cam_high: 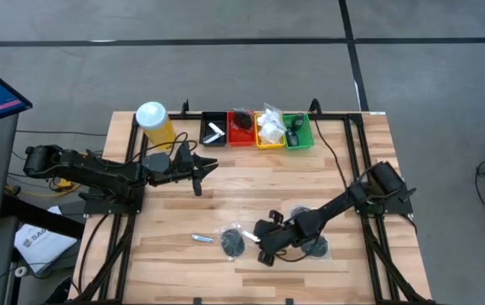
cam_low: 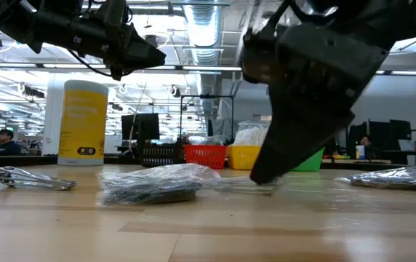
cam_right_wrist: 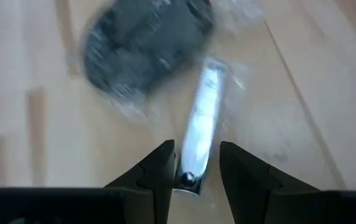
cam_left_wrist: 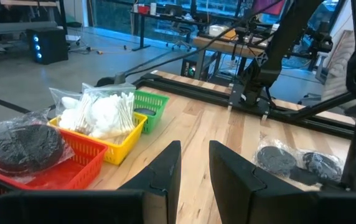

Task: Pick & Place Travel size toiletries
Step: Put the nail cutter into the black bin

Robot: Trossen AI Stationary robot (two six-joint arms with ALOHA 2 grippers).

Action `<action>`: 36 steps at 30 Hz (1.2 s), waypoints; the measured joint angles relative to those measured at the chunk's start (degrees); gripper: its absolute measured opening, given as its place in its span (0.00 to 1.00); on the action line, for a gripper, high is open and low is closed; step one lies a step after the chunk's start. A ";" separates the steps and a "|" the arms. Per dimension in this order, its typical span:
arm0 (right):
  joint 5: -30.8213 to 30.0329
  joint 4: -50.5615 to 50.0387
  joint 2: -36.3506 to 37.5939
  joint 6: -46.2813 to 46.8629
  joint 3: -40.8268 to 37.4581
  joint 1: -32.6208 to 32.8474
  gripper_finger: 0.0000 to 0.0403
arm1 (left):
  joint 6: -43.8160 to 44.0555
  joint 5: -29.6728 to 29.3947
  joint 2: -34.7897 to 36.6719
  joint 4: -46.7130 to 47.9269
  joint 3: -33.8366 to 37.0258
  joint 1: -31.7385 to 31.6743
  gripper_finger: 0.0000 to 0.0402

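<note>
A thin silver nail clipper in clear wrap lies on the wooden table beside a wrapped flat black disc (cam_right_wrist: 144,43). My right gripper (cam_right_wrist: 196,171) is open and low over the table's near middle (cam_high: 259,241). Its fingers stand on either side of the clipper's near end. Another silver nail clipper lies farther left. More wrapped black discs (cam_high: 306,233) lie under my right arm. My left gripper (cam_high: 198,174) hovers open and level over the far left part of the table, with nothing between its fingers (cam_left_wrist: 168,168). My right gripper slants down from the table's right, its fingers in line with the clipper. The clipper's near end (cam_right_wrist: 190,177) shows between the fingertips (cam_right_wrist: 162,165). Whether either finger touches the clipper or its wrap, I cannot tell. The clipper lies flat on the table.
Along the far edge stand a black tray (cam_high: 214,129), a red tray (cam_high: 241,127), a yellow tray (cam_high: 269,129) and a green tray (cam_high: 297,131), each holding items. A tall yellow canister (cam_high: 153,123) with a white lid stands to their left. Bare wood lies mid-table.
</note>
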State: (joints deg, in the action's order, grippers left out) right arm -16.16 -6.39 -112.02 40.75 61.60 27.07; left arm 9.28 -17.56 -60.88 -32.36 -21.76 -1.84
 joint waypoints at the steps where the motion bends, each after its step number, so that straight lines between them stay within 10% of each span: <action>1: 0.26 -1.13 -0.85 0.00 0.88 -0.03 0.29 | 0.00 0.02 0.00 0.09 0.00 0.02 0.19; 36: -1.93 -11.24 -1.81 -1.63 5.19 -0.41 0.12 | 0.00 0.00 0.00 0.38 0.00 0.02 0.19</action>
State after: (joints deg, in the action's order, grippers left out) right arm -18.09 -17.62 -113.83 39.13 66.79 26.66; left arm 9.28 -17.56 -60.88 -31.97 -21.76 -1.83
